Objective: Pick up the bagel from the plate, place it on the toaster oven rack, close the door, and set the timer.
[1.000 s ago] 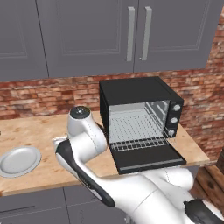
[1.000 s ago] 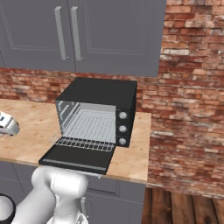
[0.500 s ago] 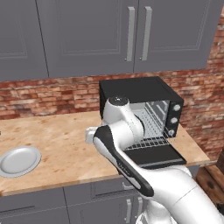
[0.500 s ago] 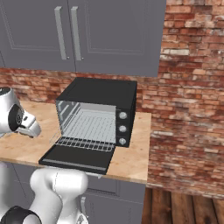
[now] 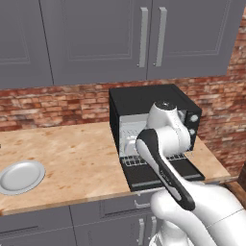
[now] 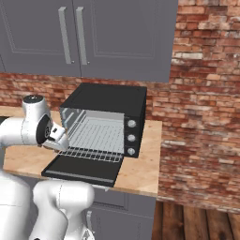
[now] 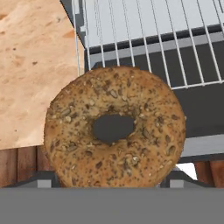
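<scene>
The brown seeded bagel (image 7: 114, 127) is close in the hand view, held between my gripper's (image 7: 111, 180) two dark fingertips (image 7: 41, 178), which are shut on its sides. It hangs over the front left corner of the toaster oven rack (image 7: 144, 26) and the lowered black door (image 7: 199, 109). From the right base view my hand is at the oven's left front, above the open door (image 6: 82, 169) and beside the silvery rack (image 6: 96, 136). The grey-white plate (image 5: 21, 176) lies bare at the counter's left end.
The black toaster oven (image 6: 105, 101) stands on the wooden counter (image 5: 77, 153) against a brick wall, with three knobs (image 6: 131, 137) on its right front panel. Grey cabinets (image 5: 144, 38) hang above. My arm (image 5: 163, 139) covers much of the oven mouth in the left base view.
My arm has swung from the left part of the counter near the plate rightward to the front of the open oven, carrying the bagel.
</scene>
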### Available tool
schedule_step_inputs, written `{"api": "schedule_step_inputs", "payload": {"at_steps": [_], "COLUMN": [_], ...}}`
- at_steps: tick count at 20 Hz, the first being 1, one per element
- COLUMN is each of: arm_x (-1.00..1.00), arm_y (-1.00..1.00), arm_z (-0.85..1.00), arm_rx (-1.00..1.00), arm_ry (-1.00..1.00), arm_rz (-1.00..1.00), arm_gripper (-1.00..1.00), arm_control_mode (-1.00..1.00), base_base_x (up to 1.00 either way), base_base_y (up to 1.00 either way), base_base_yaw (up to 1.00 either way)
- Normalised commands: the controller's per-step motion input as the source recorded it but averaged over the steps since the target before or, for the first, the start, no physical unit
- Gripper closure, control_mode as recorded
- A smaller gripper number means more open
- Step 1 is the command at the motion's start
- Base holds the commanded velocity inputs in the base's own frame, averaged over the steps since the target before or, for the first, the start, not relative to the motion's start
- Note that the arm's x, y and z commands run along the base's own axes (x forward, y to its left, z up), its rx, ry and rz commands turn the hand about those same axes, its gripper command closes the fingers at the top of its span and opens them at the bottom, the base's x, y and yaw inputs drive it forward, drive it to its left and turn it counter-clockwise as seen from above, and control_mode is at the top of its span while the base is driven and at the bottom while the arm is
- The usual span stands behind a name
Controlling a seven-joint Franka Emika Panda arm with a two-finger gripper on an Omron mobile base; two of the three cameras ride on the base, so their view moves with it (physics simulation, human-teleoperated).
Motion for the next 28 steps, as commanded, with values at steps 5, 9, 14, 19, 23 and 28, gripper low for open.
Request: {"api": "schedule_step_inputs", "payload": {"at_steps": [5,9,14,19,23,28], "arm_x": [-0.01,0.00,0.07,0.25,0.40,0.38], "arm_y": [-0.82,-0.71,-0.47,-0.12,0.00,0.00], "arm_z": [0.00,0.00,0.00,0.00,-0.10,-0.15], "arm_rx": [0.00,0.00,0.00,-0.05,-0.12,-0.08], "arm_ry": [0.12,0.11,0.06,0.01,0.00,0.00], "arm_rz": [0.00,0.00,0.00,0.00,0.00,0.01], "arm_gripper": [1.00,1.00,1.00,1.00,1.00,1.00], "arm_control_mode": [-1.00,-1.00,-1.00,-1.00,-1.00,-1.00], "base_base_x": [0.00,0.00,0.00,0.00,0.00,0.00], "base_base_y": [0.00,0.00,0.00,0.00,0.00,0.00], "base_base_yaw": [0.00,0.00,0.00,0.00,0.00,0.00]}}
